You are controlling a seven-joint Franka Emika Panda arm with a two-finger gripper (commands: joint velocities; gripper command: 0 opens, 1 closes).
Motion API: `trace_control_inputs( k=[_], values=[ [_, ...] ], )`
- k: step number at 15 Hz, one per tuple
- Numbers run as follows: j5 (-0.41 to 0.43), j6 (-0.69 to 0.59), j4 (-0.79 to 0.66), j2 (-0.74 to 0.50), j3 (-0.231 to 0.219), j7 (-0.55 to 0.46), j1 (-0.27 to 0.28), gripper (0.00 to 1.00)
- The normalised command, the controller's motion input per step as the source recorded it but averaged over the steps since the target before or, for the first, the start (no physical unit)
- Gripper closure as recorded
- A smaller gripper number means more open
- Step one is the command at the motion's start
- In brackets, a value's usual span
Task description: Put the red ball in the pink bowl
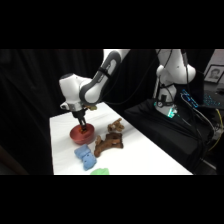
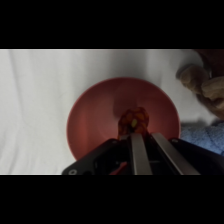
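Wrist view: gripper [image 2: 136,131] fingers clasp the red ball [image 2: 134,120] over the pink bowl [image 2: 95,125]; arm reaches steeply down; no writing legible.

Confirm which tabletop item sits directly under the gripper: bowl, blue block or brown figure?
The pink bowl. The gripper hangs over it with the red ball; blue block and brown figure lie off to the side.

Ball [image 2: 134,120] seemingly over bowl [image 2: 95,125]
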Motion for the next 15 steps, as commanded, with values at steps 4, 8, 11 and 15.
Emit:
trace_control_inputs(
  k=[4, 8, 11, 15],
  values=[
    [0.071, 0.07, 0.21, 0.14, 0.05, -0.06, -0.082, 0.51],
    [0.03, 0.0, 0.2, 0.06, 0.019, 0.0, -0.035, 0.18],
    [-0.055, -0.07, 0.11, -0.1, -0.035, 0.06, 0.036, 0.0],
    [-0.084, -0.18, 0.0, -0.25, -0.045, 0.08, 0.072, 0.0]
  ],
)
